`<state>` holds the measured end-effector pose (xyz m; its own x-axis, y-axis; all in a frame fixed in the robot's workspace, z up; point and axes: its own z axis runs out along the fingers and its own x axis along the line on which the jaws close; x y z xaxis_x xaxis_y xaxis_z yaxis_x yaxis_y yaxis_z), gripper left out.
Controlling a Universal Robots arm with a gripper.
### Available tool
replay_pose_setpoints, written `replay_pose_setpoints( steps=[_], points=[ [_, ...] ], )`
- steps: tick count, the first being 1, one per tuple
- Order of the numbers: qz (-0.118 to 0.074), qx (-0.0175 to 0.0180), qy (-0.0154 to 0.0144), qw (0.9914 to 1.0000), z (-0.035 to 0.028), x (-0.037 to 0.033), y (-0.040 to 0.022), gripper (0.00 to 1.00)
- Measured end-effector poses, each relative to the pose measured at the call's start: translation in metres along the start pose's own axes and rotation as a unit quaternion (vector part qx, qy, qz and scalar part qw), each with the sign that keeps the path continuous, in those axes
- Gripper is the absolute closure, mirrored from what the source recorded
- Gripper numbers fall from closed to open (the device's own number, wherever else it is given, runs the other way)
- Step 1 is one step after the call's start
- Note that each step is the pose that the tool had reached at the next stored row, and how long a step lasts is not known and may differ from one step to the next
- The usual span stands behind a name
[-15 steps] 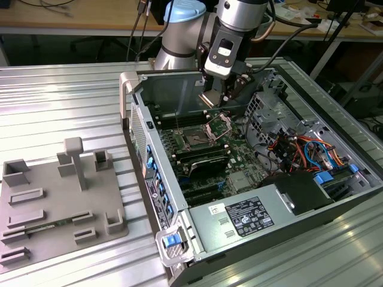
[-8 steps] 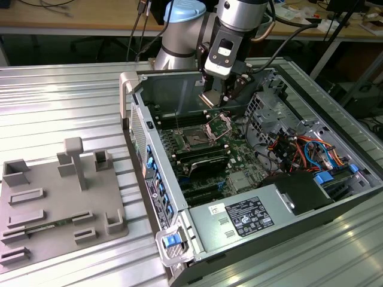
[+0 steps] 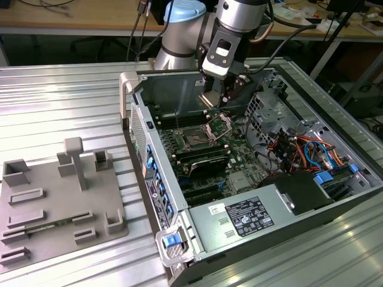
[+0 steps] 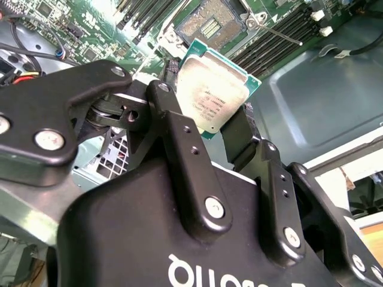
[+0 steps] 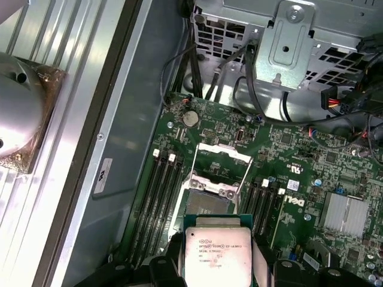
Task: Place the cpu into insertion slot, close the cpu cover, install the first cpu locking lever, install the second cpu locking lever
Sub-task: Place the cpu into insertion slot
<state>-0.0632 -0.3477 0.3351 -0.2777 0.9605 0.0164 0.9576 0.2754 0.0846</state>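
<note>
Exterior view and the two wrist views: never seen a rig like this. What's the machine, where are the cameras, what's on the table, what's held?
The machine is a single robot arm with a two-fingered gripper at its end. The exterior view comes from a camera off the arm and takes in the whole scene. Both wrist views come from cameras riding on the arm near the gripper. On the ribbed metal table lies an open computer case. At the exterior view's left is a grey fixture plate. The gripper is shut on the cpu, a flat silver chip, held over the open case. The socket inside the case is empty, its cover raised.
</note>
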Motion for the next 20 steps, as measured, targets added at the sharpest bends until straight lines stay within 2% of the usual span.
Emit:
replay_pose_setpoints(
  steps=[3,8,15,17,20],
  points=[
    [0.005,0.0000,-0.0009,0.99999,0.0020,0.0000,-0.0006,0.45],
    [0.032,-0.0005,-0.0032,0.99947,0.0031,0.0001,-0.0009,0.45],
    [0.071,-0.0010,-0.0065,0.99747,0.0034,0.0001,-0.0009,0.45],
    [0.085,-0.0013,-0.0077,0.99637,0.0036,0.0001,-0.0010,0.45],
    [0.098,-0.0015,-0.0088,0.99518,0.0038,0.0001,-0.0011,0.45]
  ],
)
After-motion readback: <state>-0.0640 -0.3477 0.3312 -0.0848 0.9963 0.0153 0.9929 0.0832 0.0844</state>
